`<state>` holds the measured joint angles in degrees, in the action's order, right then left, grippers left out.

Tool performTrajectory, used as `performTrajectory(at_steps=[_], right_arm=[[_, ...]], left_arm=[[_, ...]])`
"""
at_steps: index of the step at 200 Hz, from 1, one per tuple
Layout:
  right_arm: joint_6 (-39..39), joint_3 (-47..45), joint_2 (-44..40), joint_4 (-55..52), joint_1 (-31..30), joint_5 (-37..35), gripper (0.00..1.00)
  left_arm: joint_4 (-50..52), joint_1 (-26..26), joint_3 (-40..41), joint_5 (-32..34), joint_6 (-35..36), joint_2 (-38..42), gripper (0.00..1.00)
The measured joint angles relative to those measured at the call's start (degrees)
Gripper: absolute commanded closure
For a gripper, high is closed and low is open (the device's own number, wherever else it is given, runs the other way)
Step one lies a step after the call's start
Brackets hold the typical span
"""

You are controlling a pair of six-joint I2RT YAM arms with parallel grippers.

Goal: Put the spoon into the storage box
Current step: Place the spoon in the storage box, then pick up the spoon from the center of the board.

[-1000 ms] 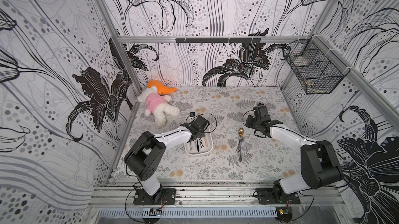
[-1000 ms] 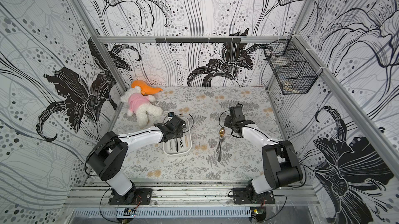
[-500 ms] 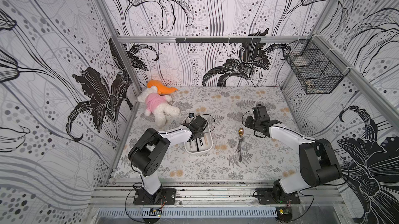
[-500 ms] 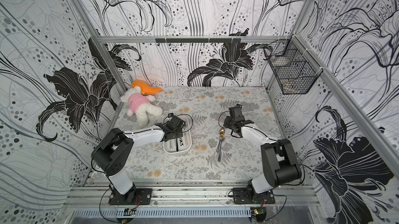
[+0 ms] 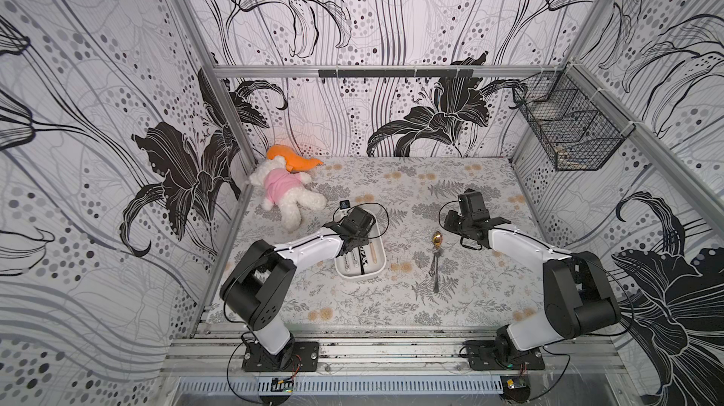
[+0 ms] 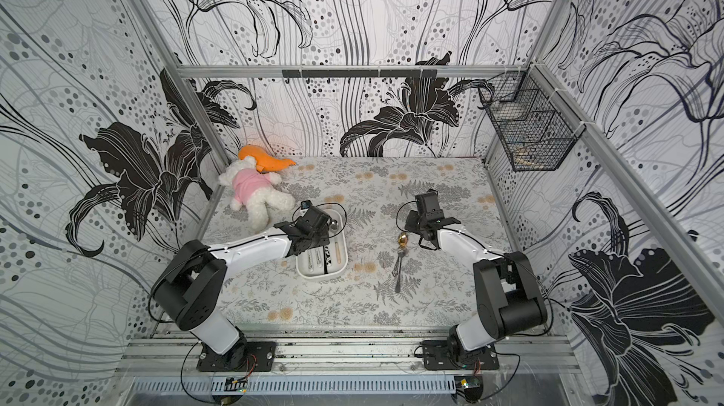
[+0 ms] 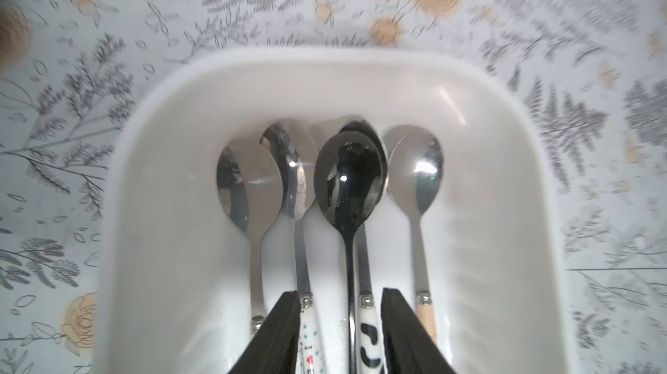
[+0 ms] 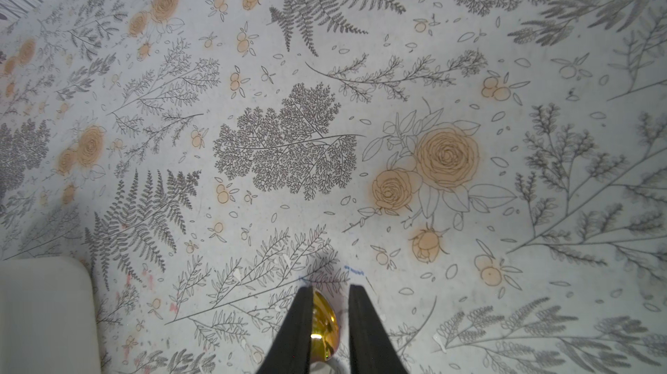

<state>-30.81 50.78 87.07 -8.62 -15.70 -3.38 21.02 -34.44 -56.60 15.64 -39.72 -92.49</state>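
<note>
**A:** Where is the spoon to be found?

**B:** The gold-bowled spoon [image 5: 437,240] is seen lying flat on the tabletop [image 5: 391,306], apart from the storage box [image 5: 360,277] on its right side, and not yet in it. Its long axis runs back to front, with the bowl at the far end and the handle toward the arm bases.

**A:** How is the right claw placed?

**B:** The right claw [image 8: 332,287] is set at the bowl end. Its fingers are only narrowly parted, with the gold bowl framed between them. Both fingers are still above the bowl. The bowl is not yet pinched.

**A:** And the left claw?

**B:** The left claw [image 7: 340,293] is held over the box with its fingers spread. The handle of a black spoon [image 7: 348,181] is straddled without being touched, so nothing is held. Several spoons are laid side by side in the box.

**A:** On what is the coming move judged to turn?

**B:** The right arm is plainly the nearer one. From its claw the box lies across to the left. Box and spoon are roughly parallel, so a sideways carry with little turning is probably called for. The left claw would likely have to be cleared first.
</note>
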Motion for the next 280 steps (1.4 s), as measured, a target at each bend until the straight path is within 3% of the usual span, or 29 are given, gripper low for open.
performTrajectory(at_steps=[32, 61, 87, 145, 203, 280], right_arm=[[0.2, 1.6, 0.0, -3.8, 0.0, 1.0, 0.77], [0.2, 1.5, -0.6, -7.9, -1.0, 1.5, 0.76], [0.1, 1.1, -0.6, -11.9, -5.6, 1.6, 0.76], [-3.0, -3.4, -0.6, -16.7, -15.3, 1.9, 0.76], [-4.6, -4.5, 0.7, -17.5, -15.8, 1.2, 0.79], [-5.2, -4.3, 2.1, -16.2, -15.9, 0.0, 0.92]], left_arm=[[0.5, 0.0, 0.3, 1.6, 0.9, 10.4, 0.43], [0.7, 1.0, 1.5, 1.9, 1.3, 17.8, 0.42], [0.8, 1.7, 2.5, 1.9, 1.4, 21.0, 0.42], [0.3, 1.8, 6.8, 1.0, 1.4, 21.8, 0.42], [-0.2, 1.8, 7.3, 0.6, 1.5, 21.8, 0.42], [-0.9, 1.8, 7.6, 0.0, 1.5, 21.8, 0.42]])
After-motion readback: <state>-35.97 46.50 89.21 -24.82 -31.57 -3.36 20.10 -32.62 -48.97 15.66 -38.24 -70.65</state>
